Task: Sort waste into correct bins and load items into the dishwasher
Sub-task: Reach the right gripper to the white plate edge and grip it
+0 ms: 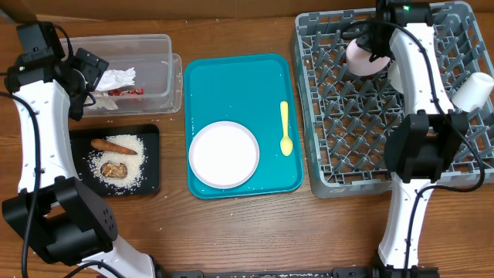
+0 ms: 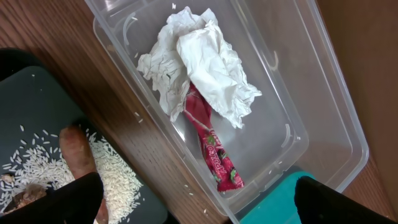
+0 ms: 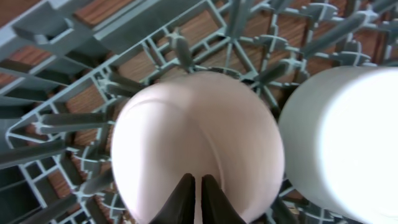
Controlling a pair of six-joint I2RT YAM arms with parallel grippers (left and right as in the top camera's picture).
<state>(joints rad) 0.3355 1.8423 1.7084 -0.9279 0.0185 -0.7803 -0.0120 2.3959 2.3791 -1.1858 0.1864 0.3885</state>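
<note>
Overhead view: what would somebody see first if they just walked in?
Probably the bright teal tray in the middle, with a round white plate and a yellow spoon on it. Next, the big grey dish rack on the right, with a pale pink dish in it near the back. On the left, a black tray holds rice and a carrot.
</note>
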